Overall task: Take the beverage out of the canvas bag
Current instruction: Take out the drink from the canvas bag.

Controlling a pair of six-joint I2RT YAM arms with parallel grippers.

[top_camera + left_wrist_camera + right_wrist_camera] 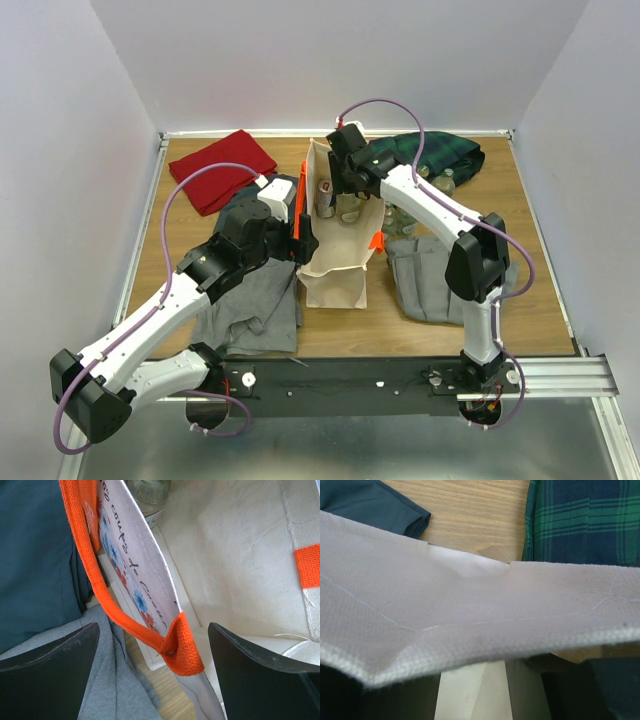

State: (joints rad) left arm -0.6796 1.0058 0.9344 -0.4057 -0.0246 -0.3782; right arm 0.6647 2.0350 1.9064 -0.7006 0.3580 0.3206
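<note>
The beige canvas bag (338,262) with orange handles stands at the table's middle, its mouth open upward. Inside it I see the beverage, a container with a red label (325,192), and beside that a clear bottle (350,208), whose base also shows in the left wrist view (150,495). My left gripper (303,228) is open at the bag's left wall, with the orange handle (182,647) between its fingers, untouched. My right gripper (343,168) reaches down at the bag's far end. In the right wrist view the bag's rim (470,620) hides its fingertips.
A red cloth (222,165) lies at the back left and a green plaid cloth (445,152) at the back right. Grey garments (250,305) (432,280) flank the bag, with a dark teal one (35,555) on its left. Clear bottles (442,183) stand by the right arm.
</note>
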